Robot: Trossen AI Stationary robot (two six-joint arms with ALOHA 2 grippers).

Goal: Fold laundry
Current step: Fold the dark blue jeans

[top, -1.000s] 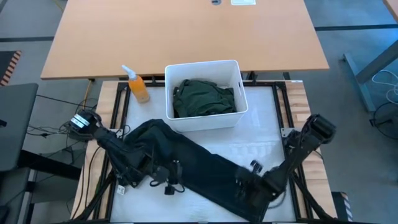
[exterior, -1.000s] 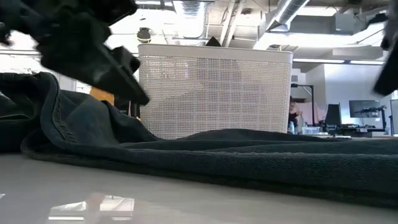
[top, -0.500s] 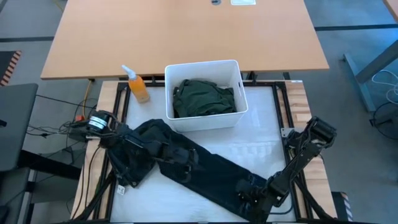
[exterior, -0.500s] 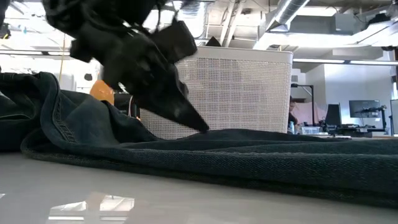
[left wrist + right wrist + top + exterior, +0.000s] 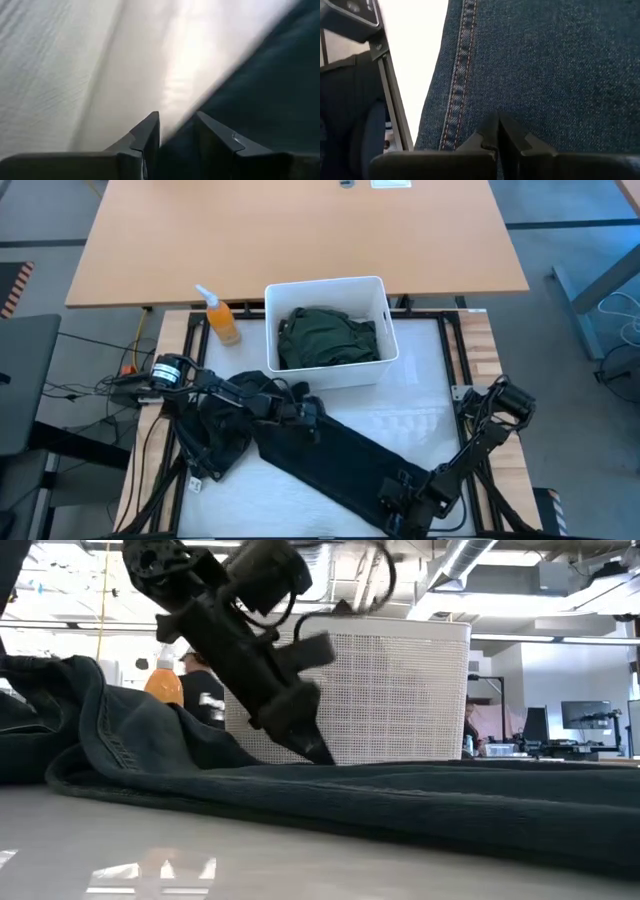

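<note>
Long dark trousers [image 5: 340,460] lie slantwise on the white table top, from a bunched end [image 5: 225,425] at the left to the near right. My left gripper [image 5: 316,418] reaches over that bunch to the trousers' far edge just in front of the white bin [image 5: 275,300]. Its fingers [image 5: 177,132] stand apart. My right gripper [image 5: 398,502] is shut over the trousers' near right end. A dark green garment [image 5: 325,335] lies crumpled in the bin. My left gripper comes slanting down from the table's left, and one fingertip [image 5: 322,753] rests on the trousers' far edge [image 5: 220,100]. That edge runs in between the open fingers; whether they pinch it I cannot tell. My right gripper sets its shut fingertips [image 5: 498,120] on the flat denim beside a stitched seam [image 5: 457,90], slanting down from the right. Whether any cloth is caught between them I cannot tell.
An orange spray bottle [image 5: 220,320] stands at the far left beside the bin. The bin's perforated wall [image 5: 400,690] rises right behind the left gripper. A large wooden table [image 5: 300,230] stands beyond the work surface. Bare white surface [image 5: 410,410] shows between bin and trousers at the right.
My left gripper has swung from the near left across the trousers toward the bin and come down onto their far edge. My right gripper has sunk and moved toward the table's near edge, tipping more steeply down over the trousers' right end.
</note>
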